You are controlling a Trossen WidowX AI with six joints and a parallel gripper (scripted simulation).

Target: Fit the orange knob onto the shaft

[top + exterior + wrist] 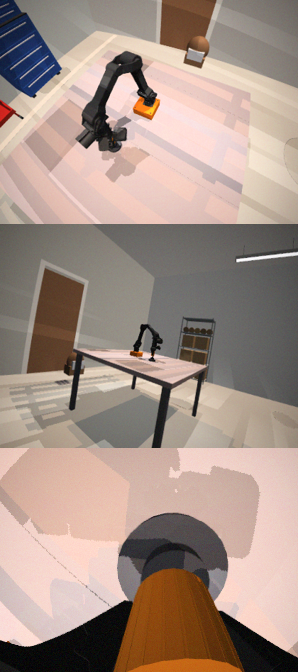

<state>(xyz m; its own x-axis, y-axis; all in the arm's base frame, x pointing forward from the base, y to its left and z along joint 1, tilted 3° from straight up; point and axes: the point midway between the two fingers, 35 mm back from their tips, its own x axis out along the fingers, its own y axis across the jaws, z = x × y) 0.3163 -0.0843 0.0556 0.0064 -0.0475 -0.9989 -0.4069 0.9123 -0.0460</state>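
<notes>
The orange knob point(153, 354) point(177, 620) is upright between the fingers of my gripper point(113, 139) point(172, 615), which is shut on it. The round grey pedestal point(116, 149) point(152, 360) point(172, 525) stands on the table under the knob. In the wrist view the knob's far end covers the near part of the pedestal's dark middle, and the pedestal's rim shows beyond and on both sides. The dark shaft cannot be made out; the knob hides it. Whether the knob touches the shaft cannot be told.
The arm's orange base block point(146, 108) point(136, 354) stands on the pink table top point(199, 142) point(177, 367), to the left of the pedestal in the exterior view. Shadows of the arm fall around the pedestal. A blue cabinet point(28, 53), a door and a shelf rack point(197, 344) are off the table.
</notes>
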